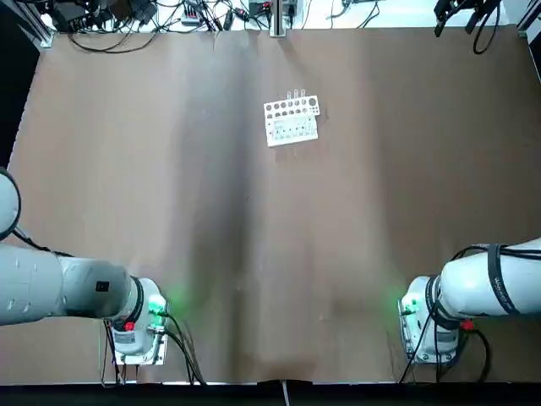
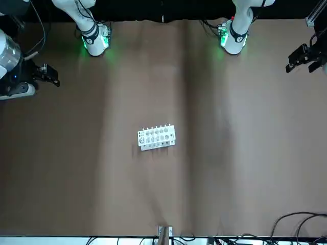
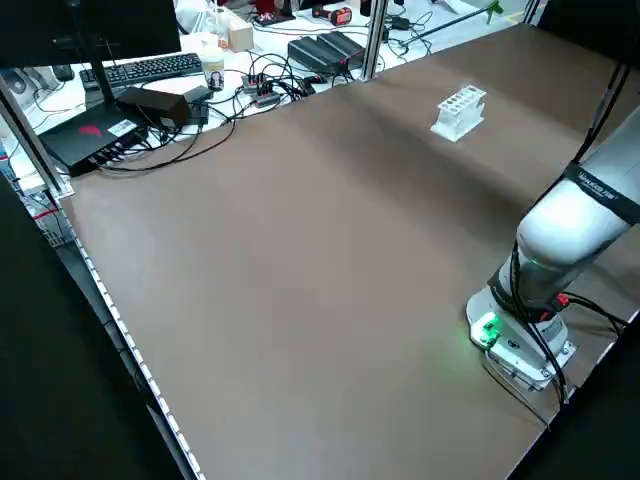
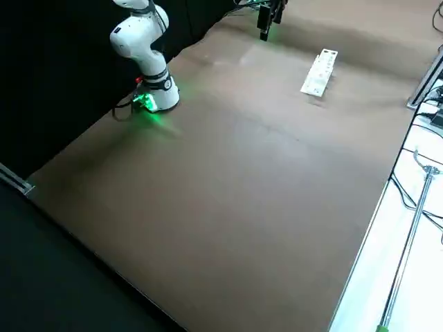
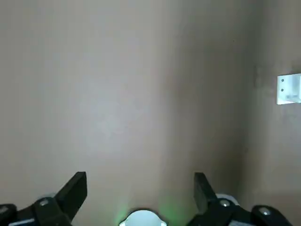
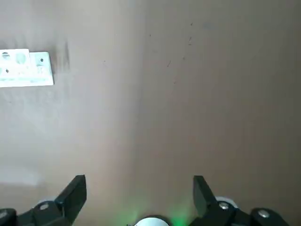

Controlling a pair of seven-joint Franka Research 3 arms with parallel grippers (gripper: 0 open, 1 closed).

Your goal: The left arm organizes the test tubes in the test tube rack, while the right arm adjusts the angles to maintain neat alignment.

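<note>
Test tubes (image 1: 296, 94), thin and clear, show at the far edge of the white plastic test tube rack (image 1: 292, 123); their number is hard to make out. The black two-finger left gripper (image 5: 140, 188) has its fingers wide apart, as does the matching black right gripper (image 6: 140, 190). Both wrist views cut off the rack. The grippers hang above opposite sides of the brown table (image 1: 355, 211); the middle stretches of both white, jointed arms leave the top view. The rack sits between the grippers, well apart from each, toward the table's far edge.
</note>
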